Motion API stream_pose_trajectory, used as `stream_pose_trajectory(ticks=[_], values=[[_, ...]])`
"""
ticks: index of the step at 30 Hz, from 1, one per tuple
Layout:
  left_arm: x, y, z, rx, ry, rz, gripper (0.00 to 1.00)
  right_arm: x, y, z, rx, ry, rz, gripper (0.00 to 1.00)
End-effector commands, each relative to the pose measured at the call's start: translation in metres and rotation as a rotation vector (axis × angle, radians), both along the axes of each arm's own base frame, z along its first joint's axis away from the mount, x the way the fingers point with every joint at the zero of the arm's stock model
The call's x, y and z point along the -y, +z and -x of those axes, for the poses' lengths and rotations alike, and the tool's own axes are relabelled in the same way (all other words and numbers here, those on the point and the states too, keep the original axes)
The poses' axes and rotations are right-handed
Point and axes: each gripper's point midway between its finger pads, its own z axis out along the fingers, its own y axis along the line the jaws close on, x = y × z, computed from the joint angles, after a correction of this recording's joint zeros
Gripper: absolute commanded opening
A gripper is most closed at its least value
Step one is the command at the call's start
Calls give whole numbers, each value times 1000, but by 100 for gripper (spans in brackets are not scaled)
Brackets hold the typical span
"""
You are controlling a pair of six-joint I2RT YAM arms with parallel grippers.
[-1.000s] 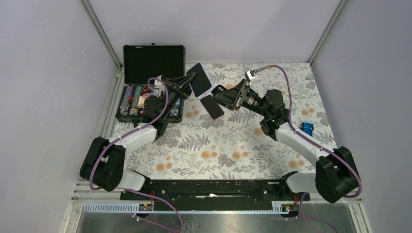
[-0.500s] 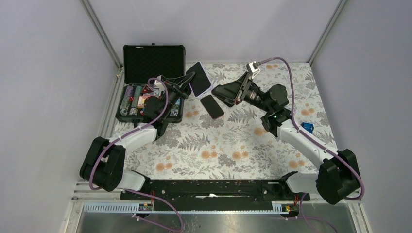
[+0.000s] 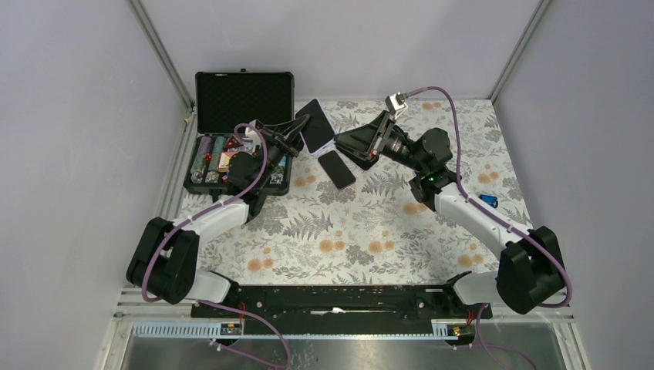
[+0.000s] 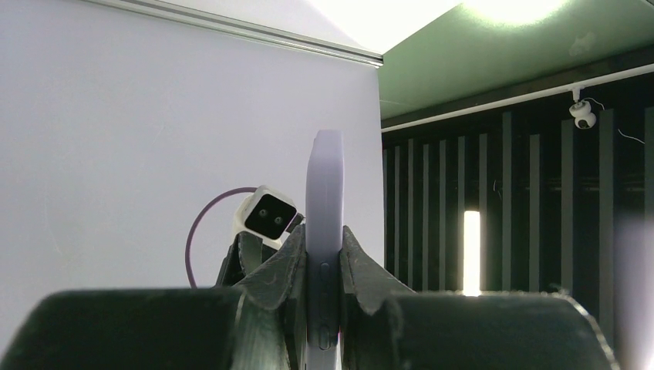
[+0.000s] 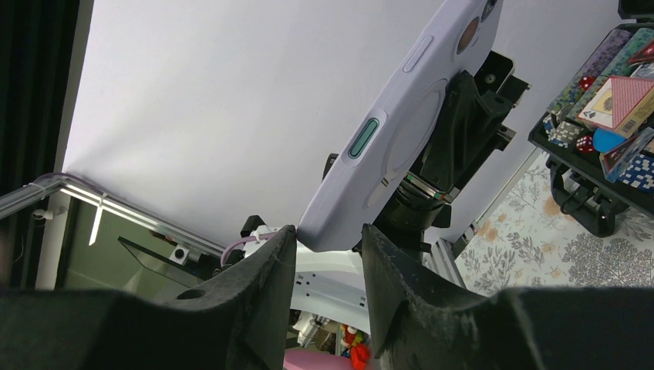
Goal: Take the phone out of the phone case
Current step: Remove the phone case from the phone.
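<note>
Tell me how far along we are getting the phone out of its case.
Done: the left fingers clamp the lavender phone case edge-on, held up. In hand: the right fingers bracket its corner; whether they grip yet is unclear. Left: the phone shows dark inside the case, not out.

White-and-black arms point(image 3: 218, 213), purple cables point(image 3: 458, 131)

**Phone case** point(image 3: 318, 127): lavender shell, raised off the table point(image 3: 370, 231) at far left-centre and tilted. One end is clamped in the left gripper point(image 4: 324, 240). A dark front face fills the lavender rim. The back shows a circular ring mark, an oval grey-green side button and a camera cut-out. Its free corner sits inside the right gripper point(image 5: 328, 236); whether it is pinched there cannot be told.

**Black phone** point(image 3: 337, 169): flat on the table, just near of the phone case.
</note>
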Motion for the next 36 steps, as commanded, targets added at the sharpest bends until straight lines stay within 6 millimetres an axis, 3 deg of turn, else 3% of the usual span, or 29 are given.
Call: stream_pose_trajectory(ticks=[1, 7, 15, 26, 30, 36], values=[[-13, 53, 24, 101, -39, 138, 0, -2, 20, 8, 65, 24, -38, 43], [-13, 51, 23, 97, -40, 141, 0, 0, 27, 10, 81, 27, -60, 49], [-12, 57, 25, 92, -55, 137, 0, -5, 17, 8, 56, 51, -48, 37], [-7, 73, 31, 60, -89, 109, 0, -10, 2, 9, 43, 113, -75, 0], [-7, 73, 32, 24, -116, 136, 0, -10, 8, 14, 61, 157, -130, 0], [-12, 88, 35, 55, -124, 193, 0, -11, -9, 13, 77, 135, -80, 0]])
